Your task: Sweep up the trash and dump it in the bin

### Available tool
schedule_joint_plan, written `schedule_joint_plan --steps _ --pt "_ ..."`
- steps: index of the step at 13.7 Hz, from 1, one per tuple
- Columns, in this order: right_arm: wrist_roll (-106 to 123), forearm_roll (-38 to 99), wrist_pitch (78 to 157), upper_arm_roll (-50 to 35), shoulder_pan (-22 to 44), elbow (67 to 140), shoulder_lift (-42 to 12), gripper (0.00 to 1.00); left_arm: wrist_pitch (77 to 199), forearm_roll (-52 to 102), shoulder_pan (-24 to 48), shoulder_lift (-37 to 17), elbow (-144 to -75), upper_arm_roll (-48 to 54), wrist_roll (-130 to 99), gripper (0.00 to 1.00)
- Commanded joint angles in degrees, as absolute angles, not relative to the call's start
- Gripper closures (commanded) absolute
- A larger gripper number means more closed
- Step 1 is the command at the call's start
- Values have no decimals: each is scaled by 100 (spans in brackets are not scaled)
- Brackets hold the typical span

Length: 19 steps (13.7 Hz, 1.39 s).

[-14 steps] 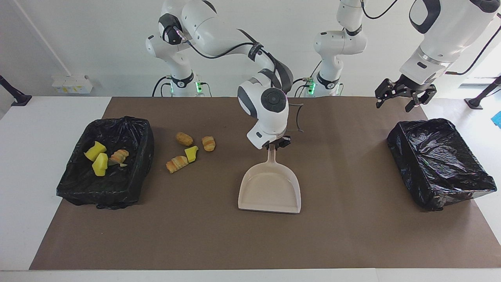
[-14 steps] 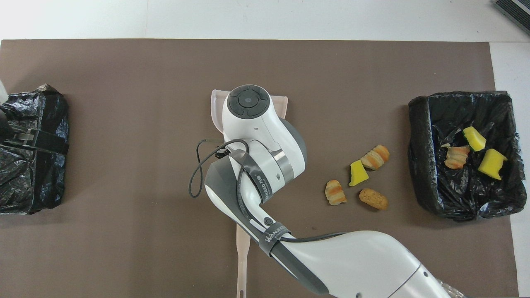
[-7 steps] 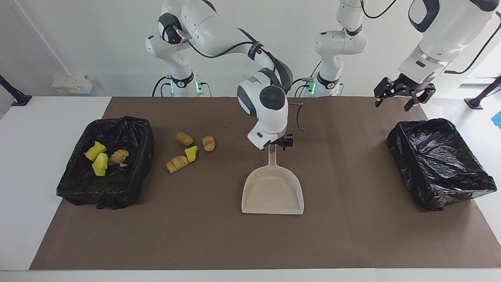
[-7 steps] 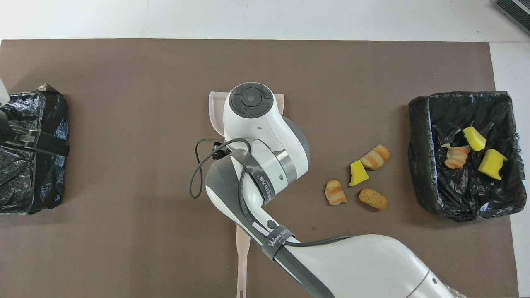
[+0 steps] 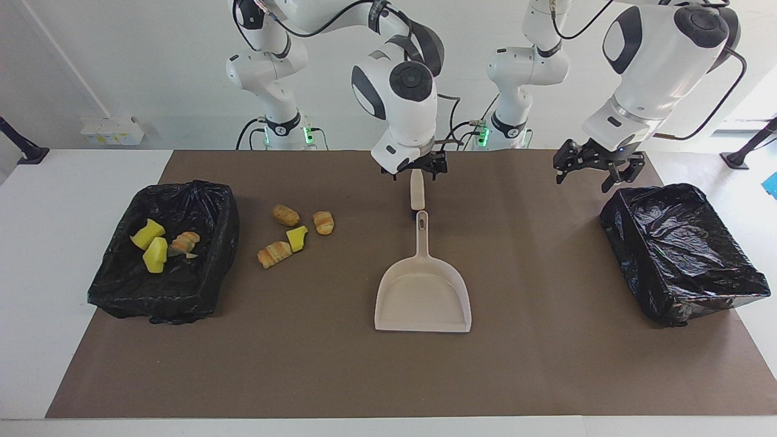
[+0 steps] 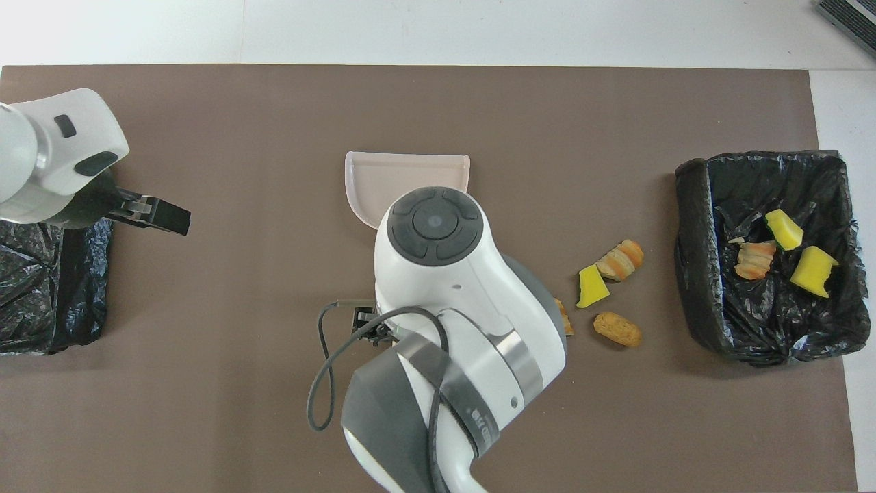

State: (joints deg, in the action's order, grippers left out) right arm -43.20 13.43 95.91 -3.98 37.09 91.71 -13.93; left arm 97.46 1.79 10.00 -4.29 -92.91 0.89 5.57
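Change since a second ago: right gripper (image 5: 414, 170) has let go of the dustpan (image 5: 423, 297) handle and risen off it; left gripper (image 5: 593, 172) has shifted toward the table's middle.
Right gripper: hangs over the brush handle (image 5: 416, 189), which lies on the mat nearer to the robots than the dustpan's handle end; fingers spread, nothing between them.
Left gripper: raised over the mat beside the empty bin (image 5: 683, 249) at the left arm's end; fingers apart, holding nothing.
Dustpan: flat on the brown mat (image 5: 546, 364) at mid-table, handle pointing toward the robots, pan bare.
Trash on mat: four pieces in a loose cluster (image 5: 295, 234) between dustpan and filled bin (image 5: 167, 291), well apart from both sets of jaws: one yellow sponge chunk (image 5: 297, 238), one striped bread piece (image 5: 274, 253), two smaller brown bread pieces (image 5: 285, 215) nearer to the robots.
Trash in bin: two yellow chunks (image 5: 155, 254) and one striped piece (image 5: 184, 242) with a pale scrap beside it, lying inside the black-lined bin at the right arm's end.
Overhead view: right arm covers the dustpan's handle and part of one bread piece.
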Motion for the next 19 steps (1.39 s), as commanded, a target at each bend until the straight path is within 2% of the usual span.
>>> schedule_joint_plan --steps 1,3,5,9,12,16,19 --pt "-4684 1712 10551 -378 4138 10961 -373 0 10264 202 1352 -772 -9308 18 194 0" --pt "-4658 1802 11247 -378 4437 12212 279 0 10650 316 1677 -1141 -9290 18 -226 0" --pt "-4702 2143 11486 -387 4754 12488 264 0 11089 290 2195 -1510 -9290 9 -840 0" --pt "-4763 2180 12540 -396 5009 12964 -60 0 11698 211 2820 -1801 -9430 9 -1449 0" --pt "-4781 2206 12665 -396 5079 12964 -141 0 12434 88 3242 -1828 -10017 9 -2134 0" --pt "-4773 2215 12674 -396 5168 12981 -167 28 12945 149 3471 -1723 -10686 26 -2495 0" --pt "-4729 2215 12885 -396 5247 13122 -176 37 13105 158 3621 -1696 -10855 35 -2812 0"
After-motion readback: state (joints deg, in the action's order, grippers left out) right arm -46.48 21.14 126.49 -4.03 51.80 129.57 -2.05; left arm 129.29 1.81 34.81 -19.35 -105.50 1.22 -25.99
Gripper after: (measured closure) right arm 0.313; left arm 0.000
